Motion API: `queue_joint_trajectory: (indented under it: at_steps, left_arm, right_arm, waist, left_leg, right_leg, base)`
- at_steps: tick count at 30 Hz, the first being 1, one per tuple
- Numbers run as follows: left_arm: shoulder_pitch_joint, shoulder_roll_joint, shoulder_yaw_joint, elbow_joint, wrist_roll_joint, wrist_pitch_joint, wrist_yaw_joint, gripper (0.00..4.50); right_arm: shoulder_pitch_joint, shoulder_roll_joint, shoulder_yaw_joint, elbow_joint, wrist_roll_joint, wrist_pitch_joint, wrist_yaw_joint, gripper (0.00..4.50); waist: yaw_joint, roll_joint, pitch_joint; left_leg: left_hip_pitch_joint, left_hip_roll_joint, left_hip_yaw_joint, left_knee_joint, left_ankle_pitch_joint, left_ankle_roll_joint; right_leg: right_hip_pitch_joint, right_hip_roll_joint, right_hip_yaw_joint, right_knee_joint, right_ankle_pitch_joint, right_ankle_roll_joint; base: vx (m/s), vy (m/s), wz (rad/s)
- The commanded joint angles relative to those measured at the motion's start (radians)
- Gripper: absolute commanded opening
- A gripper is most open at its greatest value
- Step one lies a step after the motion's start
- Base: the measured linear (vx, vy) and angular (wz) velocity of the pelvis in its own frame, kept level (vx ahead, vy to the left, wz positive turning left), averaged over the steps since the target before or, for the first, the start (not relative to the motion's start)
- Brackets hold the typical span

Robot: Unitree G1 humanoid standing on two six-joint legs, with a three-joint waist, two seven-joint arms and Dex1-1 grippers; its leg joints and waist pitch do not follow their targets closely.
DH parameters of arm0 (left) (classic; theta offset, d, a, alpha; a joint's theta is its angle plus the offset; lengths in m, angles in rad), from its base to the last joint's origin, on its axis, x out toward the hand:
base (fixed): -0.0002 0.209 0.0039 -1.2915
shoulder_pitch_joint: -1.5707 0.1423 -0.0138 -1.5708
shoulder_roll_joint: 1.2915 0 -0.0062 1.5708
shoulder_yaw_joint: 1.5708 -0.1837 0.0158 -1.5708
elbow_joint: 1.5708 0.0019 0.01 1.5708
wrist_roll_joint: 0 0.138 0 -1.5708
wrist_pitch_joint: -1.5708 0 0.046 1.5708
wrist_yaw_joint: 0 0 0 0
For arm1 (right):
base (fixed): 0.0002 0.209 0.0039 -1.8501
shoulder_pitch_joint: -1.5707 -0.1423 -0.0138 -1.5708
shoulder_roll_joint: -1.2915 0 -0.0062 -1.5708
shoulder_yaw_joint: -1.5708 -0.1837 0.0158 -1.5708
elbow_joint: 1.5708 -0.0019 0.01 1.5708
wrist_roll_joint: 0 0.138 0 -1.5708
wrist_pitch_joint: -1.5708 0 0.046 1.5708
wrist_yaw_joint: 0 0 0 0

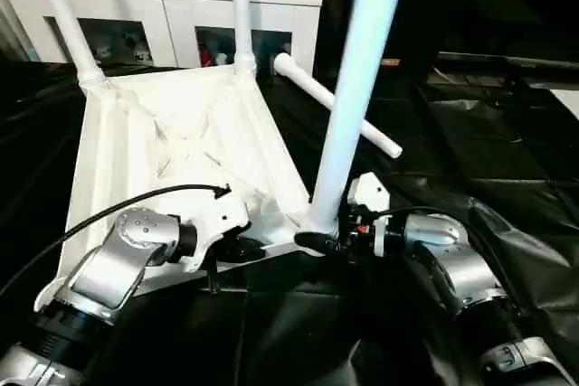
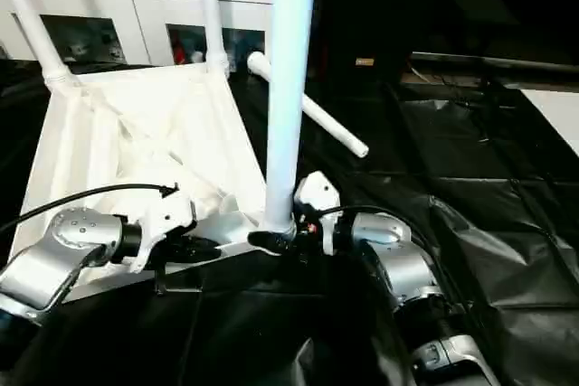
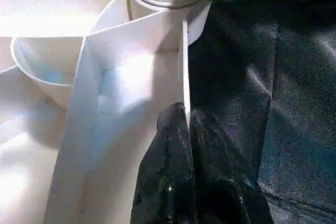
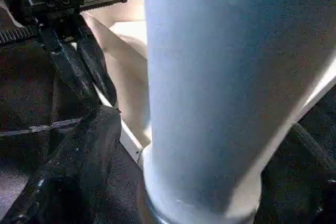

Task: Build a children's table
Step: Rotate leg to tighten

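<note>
Lying upside down on black sheeting (image 1: 507,223), the white tabletop (image 1: 181,142) fills the left and centre of the frame, its ribbed, X-braced underside facing up. Two legs stand in the far corner sockets, one at upper left (image 1: 63,20) and one at upper centre (image 1: 240,11), while a third leg (image 1: 357,88) rises from the near corner at centre frame. A fourth leg (image 1: 335,106) lies loose on the sheeting just beyond the tabletop, right of centre. The left gripper (image 3: 186,119) has its black fingers closed on the thin near edge wall of the tabletop. The right gripper (image 1: 317,241) sits at the base of the near leg, its fingers still open. A white cabinet (image 1: 172,6) stands behind.
</note>
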Motion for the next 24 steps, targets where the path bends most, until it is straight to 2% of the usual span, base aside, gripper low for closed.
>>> queue_joint_trajectory:
  at_steps: [1, 3, 8, 10, 12, 16, 21, 24]
  left_arm:
    - [0.004, -0.011, -0.031, 0.026, 0.024, 0.0, 0.014, 0.0]
    - [0.002, -0.011, -0.031, 0.032, 0.03, -0.008, 0.013, 0.0]
    - [-0.007, -0.012, -0.031, 0.045, 0.008, 0.015, -0.009, 0.0]
    - [-0.01, -0.014, -0.029, 0.049, 0.01, 0.014, -0.004, 0.54]
    - [-0.015, -0.016, -0.03, 0.061, 0.03, -0.006, 0.014, 0.57]
    - [-0.019, -0.017, -0.032, 0.073, 0.041, -0.013, 0.021, 0.57]
    - [-0.023, -0.019, -0.032, 0.075, 0.036, -0.007, 0.016, 0.57]
    - [-0.023, -0.025, -0.025, 0.077, 0.028, -0.004, 0.015, 0.26]
  right_arm:
    - [0.003, 0.0, 0.013, -0.012, -0.006, -0.002, 0.017, 3.92]
    - [0.003, 0.0, 0.013, -0.014, -0.007, -0.001, 0.019, 3.92]
    - [0.002, -0.003, 0.016, -0.01, -0.006, -0.003, 0.015, 3.92]
    - [0.003, -0.004, 0.017, -0.008, -0.011, -0.007, 0.012, 3.95]
    - [0.005, -0.004, 0.02, -0.008, -0.015, -0.01, 0.01, 3.95]
    - [0.007, -0.004, 0.02, -0.011, -0.016, -0.01, 0.007, 3.95]
    - [0.007, -0.005, 0.02, -0.009, -0.017, -0.011, 0.005, 3.95]
    - [0.006, -0.009, 0.026, -0.003, -0.024, -0.018, 0.007, 3.95]
  waist:
    - [-0.003, 0.006, -0.046]
    - [-0.001, 0.007, -0.047]
    - [0.001, 0.009, -0.049]
    - [0.001, 0.009, -0.05]
    - [-0.001, 0.009, -0.051]
    - [-0.002, 0.009, -0.052]
    - [-0.003, 0.011, -0.051]
    - [-0.004, 0.009, -0.052]
  left_leg:
    - [0.006, 0.024, 0.0, -0.065, -0.19, 0.026]
    - [0.004, 0.023, -0.001, -0.065, -0.185, 0.025]
    - [0.006, 0.023, -0.001, -0.064, -0.184, 0.021]
    - [0.005, 0.023, -0.001, -0.063, -0.179, 0.021]
    - [0.003, 0.021, -0.001, -0.061, -0.163, 0.026]
    - [0.002, 0.022, -0.002, -0.06, -0.155, 0.03]
    - [0.005, 0.023, -0.002, -0.061, -0.179, 0.027]
    - [0.004, 0.022, -0.002, -0.06, -0.169, 0.028]
  right_leg:
    - [0.039, -0.058, 0.048, -0.065, -0.102, -0.216]
    - [0.041, -0.058, 0.048, -0.066, -0.107, -0.208]
    - [0.04, -0.056, 0.047, -0.063, -0.092, -0.213]
    - [0.041, -0.056, 0.046, -0.062, -0.081, -0.214]
    - [0.043, -0.054, 0.046, -0.059, -0.051, -0.217]
    - [0.046, -0.055, 0.045, -0.057, -0.035, -0.222]
    - [0.044, -0.056, 0.045, -0.061, -0.065, -0.225]
    - [0.044, -0.055, 0.045, -0.059, -0.049, -0.228]
  base:
    - [0.0, 0.0, 0.0]
    - [0.0, 0.0, 0.0]
    - [0.0, 0.0, 0.0]
    - [0.0, 0.0, 0.0]
    - [0.0, 0.0, 0.0]
    - [0.0, 0.0, 0.0]
    - [0.0, 0.0, 0.0]
    - [0.0, 0.0, 0.0]
